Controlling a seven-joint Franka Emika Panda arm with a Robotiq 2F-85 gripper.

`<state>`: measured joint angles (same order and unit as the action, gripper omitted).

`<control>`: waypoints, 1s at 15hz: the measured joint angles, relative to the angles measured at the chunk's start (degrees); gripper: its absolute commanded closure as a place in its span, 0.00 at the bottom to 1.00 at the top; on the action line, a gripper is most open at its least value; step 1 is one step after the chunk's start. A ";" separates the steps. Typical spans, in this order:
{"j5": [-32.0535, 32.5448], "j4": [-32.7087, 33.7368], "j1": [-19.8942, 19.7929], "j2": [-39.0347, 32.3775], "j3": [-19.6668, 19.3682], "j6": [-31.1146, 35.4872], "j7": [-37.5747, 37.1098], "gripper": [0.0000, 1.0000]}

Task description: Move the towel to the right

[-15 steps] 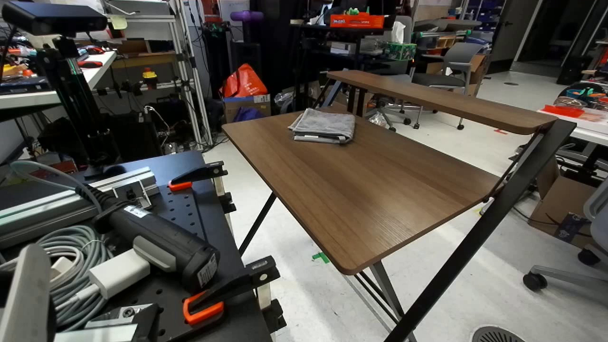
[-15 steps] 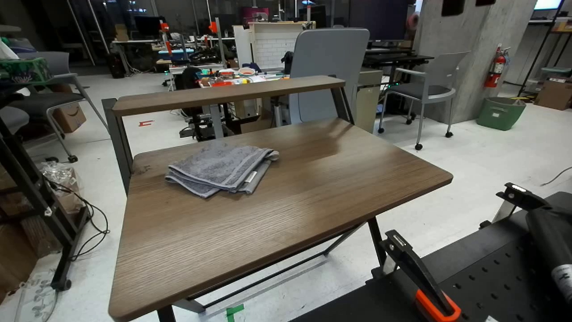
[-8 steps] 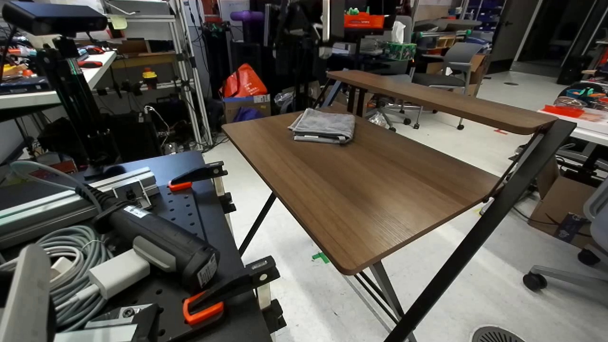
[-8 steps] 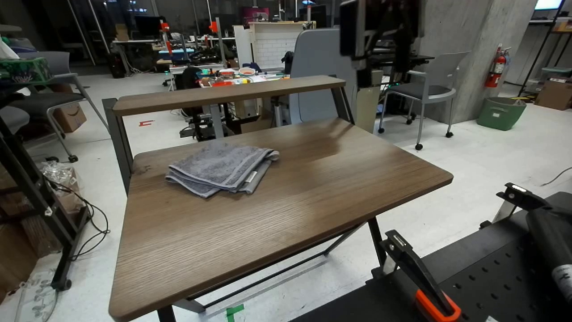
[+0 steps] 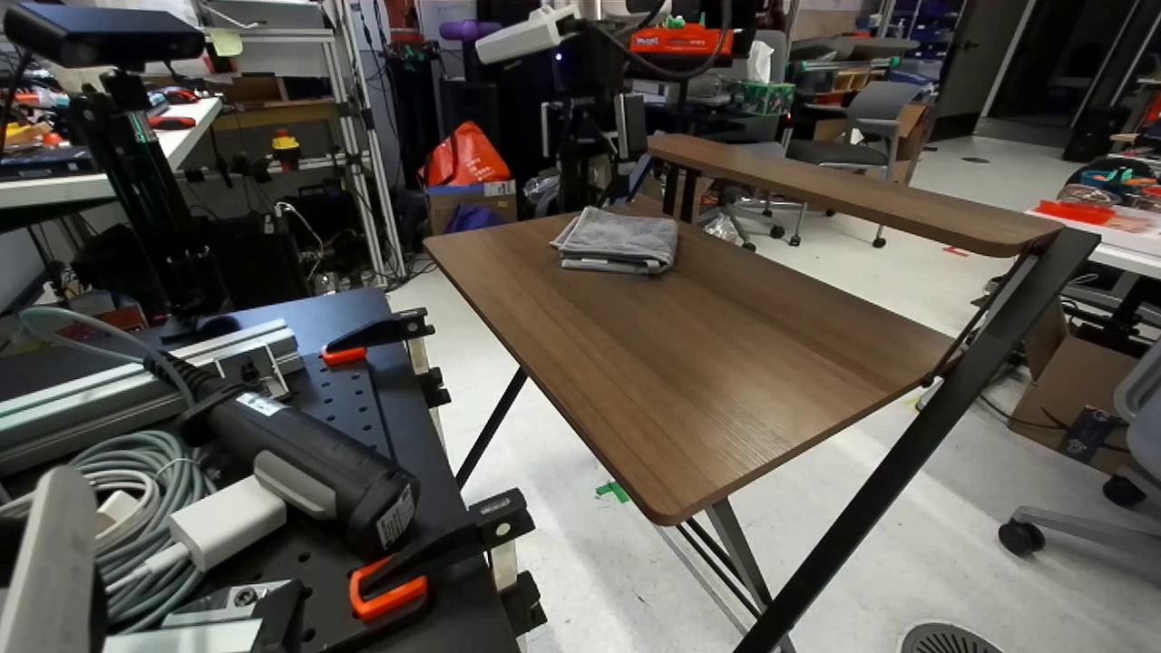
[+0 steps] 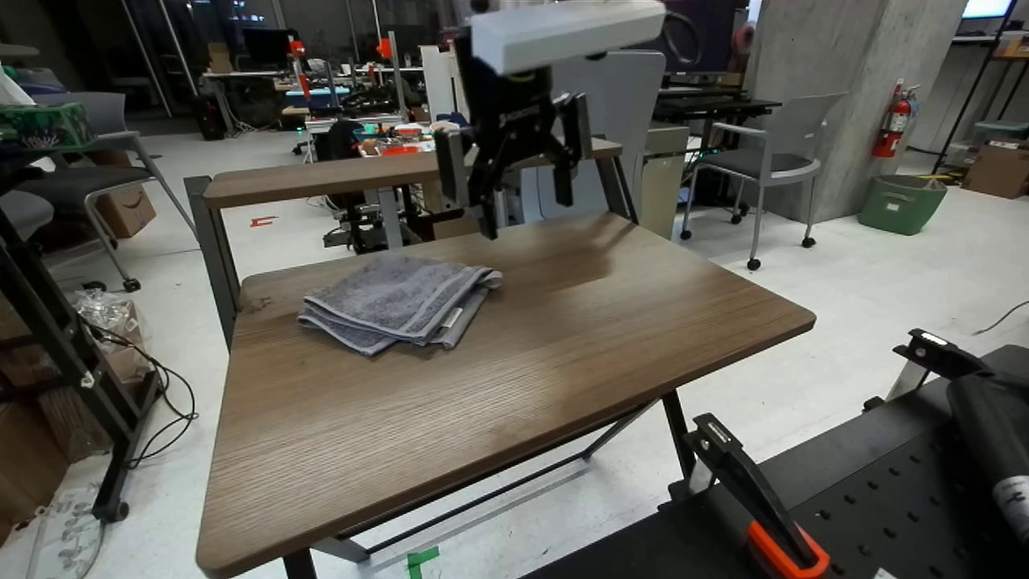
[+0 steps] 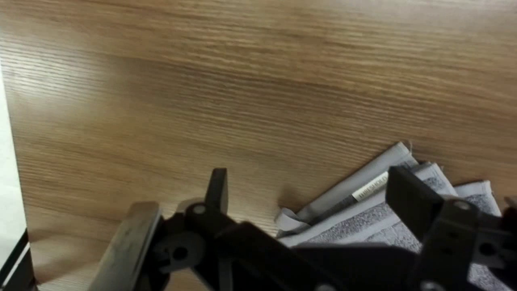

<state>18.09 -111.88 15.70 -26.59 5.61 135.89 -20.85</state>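
The towel is a grey folded cloth point(image 6: 394, 301) lying flat with rumpled layers on the brown tabletop point(image 6: 482, 410), near the raised shelf's end. It also shows in an exterior view point(image 5: 619, 240) at the tabletop's far end. My gripper point(image 6: 526, 213) is open and empty, pointing down above the table, apart from the towel. In the wrist view my gripper's fingers point(image 7: 306, 171) are spread wide. There the towel point(image 7: 355, 220), with a white label, lies below, partly between the fingers and partly under the right one. The gripper body hides the towel's lower part.
A raised brown shelf point(image 6: 321, 181) runs along one long side of the tabletop, on slanted dark legs. A black workbench point(image 5: 363, 390) with orange-handled clamps point(image 5: 390, 589), cables and a black tool stands beside the table. It also shows in an exterior view point(image 6: 868, 490).
The arm has come into view from above and my gripper has moved down over the table, toward the towel's side. The towel has not moved.
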 measured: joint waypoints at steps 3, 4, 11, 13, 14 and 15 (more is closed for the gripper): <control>3.05 7.30 4.72 -6.44 -2.73 0.53 -5.62 0.00; 3.14 9.87 5.96 -8.49 -3.57 0.54 -6.85 0.00; 1.72 25.92 9.53 -20.34 -5.72 0.55 -9.87 0.00; -1.03 29.56 9.47 -22.92 -5.55 0.56 -9.72 0.00; -2.95 31.18 9.36 -24.08 -5.36 0.56 -9.53 0.00; -4.78 32.66 9.18 -25.11 -5.09 0.56 -9.25 0.00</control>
<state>13.31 -79.22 24.88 -51.70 0.52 136.45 -30.10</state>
